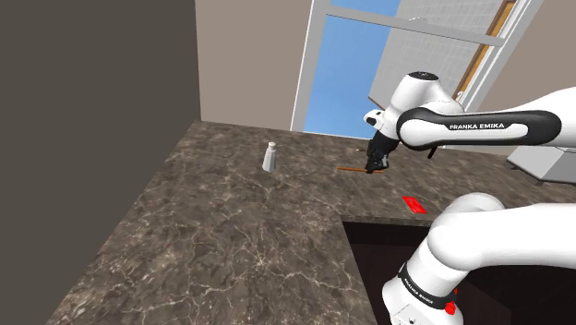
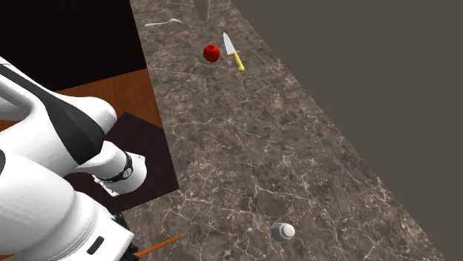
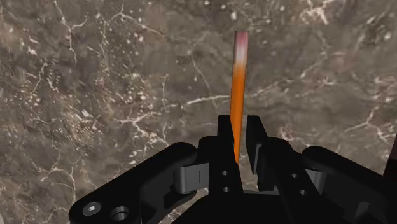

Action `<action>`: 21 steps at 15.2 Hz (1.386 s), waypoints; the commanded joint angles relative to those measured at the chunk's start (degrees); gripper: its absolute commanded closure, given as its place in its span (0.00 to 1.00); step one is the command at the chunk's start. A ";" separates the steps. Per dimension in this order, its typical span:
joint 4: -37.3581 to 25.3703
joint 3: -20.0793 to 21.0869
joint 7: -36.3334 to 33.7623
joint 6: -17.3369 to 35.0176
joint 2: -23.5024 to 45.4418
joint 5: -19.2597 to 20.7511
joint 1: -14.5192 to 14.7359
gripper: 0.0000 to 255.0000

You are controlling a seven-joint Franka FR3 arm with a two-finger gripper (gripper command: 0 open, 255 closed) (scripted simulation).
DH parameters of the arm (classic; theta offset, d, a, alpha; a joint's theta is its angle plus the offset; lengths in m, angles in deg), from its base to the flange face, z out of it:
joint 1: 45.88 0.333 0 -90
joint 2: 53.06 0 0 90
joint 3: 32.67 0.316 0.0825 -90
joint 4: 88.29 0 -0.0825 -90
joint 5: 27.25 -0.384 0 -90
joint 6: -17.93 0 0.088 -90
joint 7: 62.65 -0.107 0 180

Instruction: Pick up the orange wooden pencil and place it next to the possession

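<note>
The gripper [image 3: 240,137] is closed on the orange pencil [image 3: 238,83]. Its two fingers [image 3: 225,137] pinch the shaft near one end, and the rest runs straight out ahead to a pale pinkish tip. In the shoulder view the gripper hangs over the far part of the counter [image 1: 231,240], with the pencil jutting toward nine o'clock; whether it is clear of the stone is hard to tell. A white shaker [image 1: 270,157] stands upright further along at nine o'clock, well apart. A flat red thing [image 1: 414,205] lies at five o'clock of the gripper. In the second exterior view an apple [image 2: 211,53] and a knife [image 2: 234,51] lie side by side, far off at eleven o'clock of the shaker.
</note>
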 commanded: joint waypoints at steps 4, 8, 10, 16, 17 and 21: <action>1.22 -3.95 3.21 3.42 1.53 3.02 -2.58 1.00; 3.38 -4.84 2.59 7.53 3.56 4.43 -3.22 1.00; 4.37 -5.28 2.25 9.71 4.79 5.19 -3.56 1.00; 6.17 -6.12 1.46 14.38 7.75 6.83 -4.29 1.00; 6.17 -6.12 1.46 14.39 7.76 6.83 -4.30 1.00; 6.17 -6.12 1.46 14.39 7.76 6.83 -4.30 1.00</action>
